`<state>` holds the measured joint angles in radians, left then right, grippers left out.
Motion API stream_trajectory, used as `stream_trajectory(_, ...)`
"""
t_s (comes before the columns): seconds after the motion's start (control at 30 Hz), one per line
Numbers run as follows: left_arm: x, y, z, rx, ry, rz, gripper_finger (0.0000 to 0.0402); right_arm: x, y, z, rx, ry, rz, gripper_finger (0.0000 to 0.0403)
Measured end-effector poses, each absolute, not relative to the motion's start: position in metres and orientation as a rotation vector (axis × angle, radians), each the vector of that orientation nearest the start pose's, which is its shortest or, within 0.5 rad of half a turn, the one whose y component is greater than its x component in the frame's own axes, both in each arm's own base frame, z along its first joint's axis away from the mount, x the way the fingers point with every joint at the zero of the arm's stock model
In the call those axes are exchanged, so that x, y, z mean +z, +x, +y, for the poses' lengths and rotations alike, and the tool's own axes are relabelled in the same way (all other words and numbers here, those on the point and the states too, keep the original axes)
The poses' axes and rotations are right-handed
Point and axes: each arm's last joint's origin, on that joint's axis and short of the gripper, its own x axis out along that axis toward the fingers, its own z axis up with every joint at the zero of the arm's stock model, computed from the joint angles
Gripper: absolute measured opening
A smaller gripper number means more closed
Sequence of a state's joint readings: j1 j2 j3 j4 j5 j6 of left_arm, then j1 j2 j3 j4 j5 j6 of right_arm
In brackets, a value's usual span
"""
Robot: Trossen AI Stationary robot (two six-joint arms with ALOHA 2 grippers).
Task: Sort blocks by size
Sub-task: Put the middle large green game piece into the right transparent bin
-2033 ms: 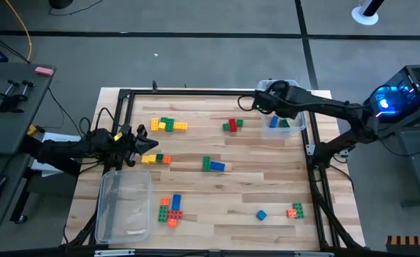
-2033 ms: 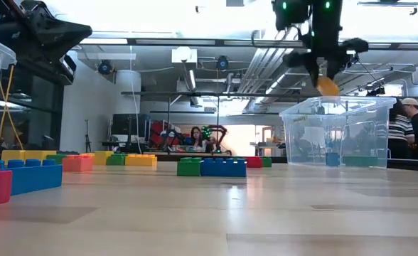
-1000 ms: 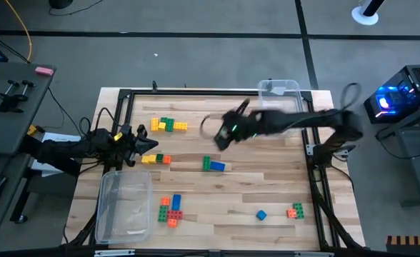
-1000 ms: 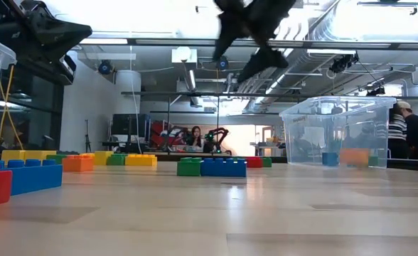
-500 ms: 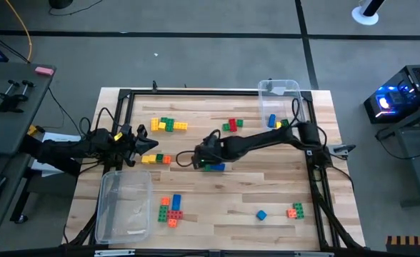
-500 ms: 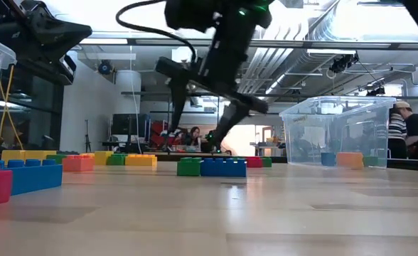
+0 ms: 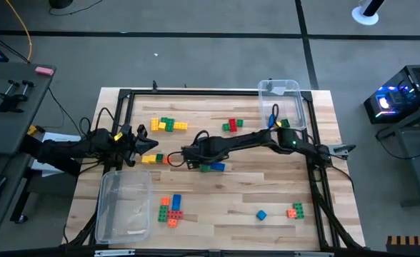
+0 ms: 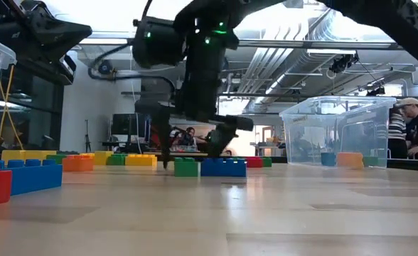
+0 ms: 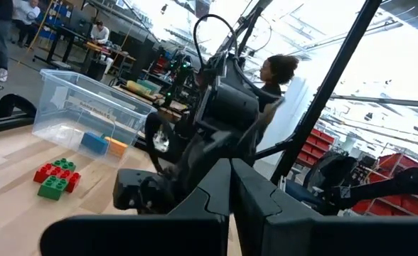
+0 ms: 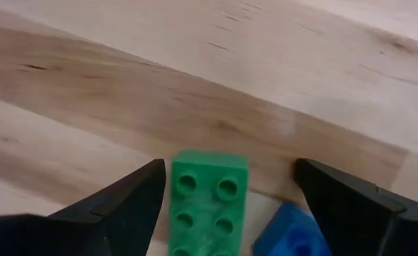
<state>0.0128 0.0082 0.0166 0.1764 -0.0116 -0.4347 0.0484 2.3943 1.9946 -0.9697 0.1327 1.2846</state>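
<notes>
A green block [image 10: 208,203] lies flat on the wooden table, with a blue block [image 10: 291,237] right beside it. My right gripper [image 10: 230,169] hangs over the green block, pointing steeply down and open, one finger on either side of it, and I see no touch. In the low view the right gripper [image 8: 192,158] stands just above the green block [image 8: 188,168]. My left gripper [image 7: 144,143] waits shut at the table's left edge, holding nothing. Other blocks lie in small clusters, such as the yellow and orange pair [image 7: 156,159].
A clear bin [image 7: 282,108] at the far right holds a few blocks. Another clear bin [image 7: 124,205] stands at the near left. Block clusters lie far left [image 7: 168,125], far middle [image 7: 231,126], near left [image 7: 171,209] and near right [image 7: 295,210]. People show in the room beyond.
My right gripper has come down from mid-air and gone toward the table's left and near edges, tipping steeply downward and rolling. It now stands astride the green block. It has opened wider. An orange block has gone from my right gripper into the far right bin.
</notes>
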Motion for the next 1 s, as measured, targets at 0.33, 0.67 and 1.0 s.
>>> stream_trajectory(0.33,0.185,0.096,0.002,-0.016,-0.433,-0.187,0.0,0.146,0.479,0.023,-0.904,0.943,1.148,0.0279)
stream_trajectory(0.67,0.185,0.096,0.002,-0.016,-0.433,-0.187,0.0,0.146,0.478,0.027,-0.873,0.836,1.165,0.0137)
stream_trajectory(1.0,0.185,0.096,0.002,-0.016,-0.433,-0.187,0.0,0.252,0.451,-0.027,-0.909,0.445,1.082,0.0137)
